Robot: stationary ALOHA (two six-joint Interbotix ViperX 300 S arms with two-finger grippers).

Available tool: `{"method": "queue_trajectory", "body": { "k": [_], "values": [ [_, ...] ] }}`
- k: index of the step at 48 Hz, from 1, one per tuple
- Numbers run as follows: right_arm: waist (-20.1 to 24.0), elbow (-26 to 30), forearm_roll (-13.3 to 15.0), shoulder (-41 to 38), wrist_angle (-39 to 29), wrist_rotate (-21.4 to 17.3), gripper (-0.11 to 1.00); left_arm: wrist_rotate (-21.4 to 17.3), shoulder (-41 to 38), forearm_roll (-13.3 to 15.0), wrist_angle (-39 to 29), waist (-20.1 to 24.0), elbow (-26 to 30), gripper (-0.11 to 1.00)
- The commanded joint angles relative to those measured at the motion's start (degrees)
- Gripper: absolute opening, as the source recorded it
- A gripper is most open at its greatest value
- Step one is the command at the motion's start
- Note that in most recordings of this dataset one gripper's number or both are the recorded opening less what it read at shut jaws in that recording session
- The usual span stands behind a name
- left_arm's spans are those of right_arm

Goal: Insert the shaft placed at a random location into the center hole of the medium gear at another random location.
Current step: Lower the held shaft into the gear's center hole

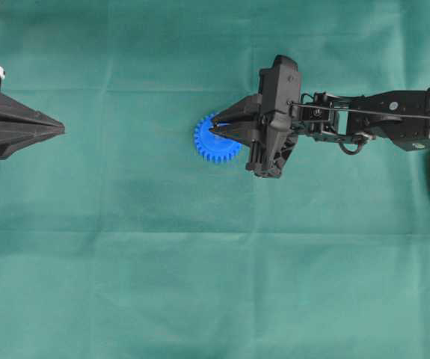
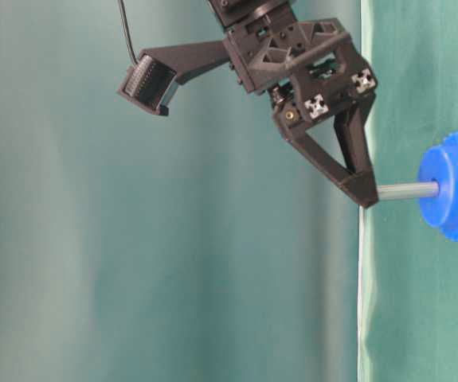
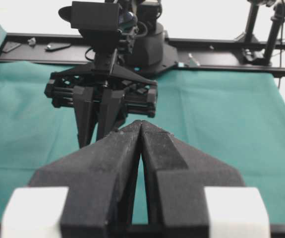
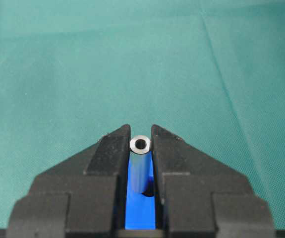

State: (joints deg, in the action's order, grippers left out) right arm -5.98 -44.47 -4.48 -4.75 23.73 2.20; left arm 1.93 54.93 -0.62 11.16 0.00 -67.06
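Note:
The blue medium gear (image 1: 206, 143) lies flat on the green cloth near the middle. My right gripper (image 1: 213, 129) hangs over it, shut on the upper end of the silvery shaft (image 4: 141, 145). The shaft (image 2: 408, 191) stands square to the gear (image 2: 452, 187), and its lower end meets the raised hub. In the right wrist view part of the dark center hole (image 4: 149, 191) shows beside the shaft's foot, with blue gear (image 4: 140, 215) between the jaws. My left gripper (image 1: 61, 130) rests shut and empty at the far left, its tips (image 3: 141, 124) pointing at the right gripper (image 3: 96, 136).
Green cloth (image 1: 200, 284) covers the whole table. The right arm (image 1: 379, 120) stretches in from the right edge. A black frame rail (image 3: 221, 44) runs along the far side behind the right arm's base.

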Motion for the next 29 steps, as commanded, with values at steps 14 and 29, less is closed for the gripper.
{"method": "queue_trajectory", "body": {
  "k": [14, 29],
  "values": [
    [-0.4, 1.1, 0.4, -0.1, 0.1, 1.0, 0.13, 0.1, -0.5, -0.2, 0.6, 0.1, 1.1, 0.0],
    [-0.6, 1.3, 0.6, 1.7, 0.2, 1.8, 0.13, 0.1, -0.6, -0.1, 0.6, 0.1, 1.1, 0.0]
  ]
}}
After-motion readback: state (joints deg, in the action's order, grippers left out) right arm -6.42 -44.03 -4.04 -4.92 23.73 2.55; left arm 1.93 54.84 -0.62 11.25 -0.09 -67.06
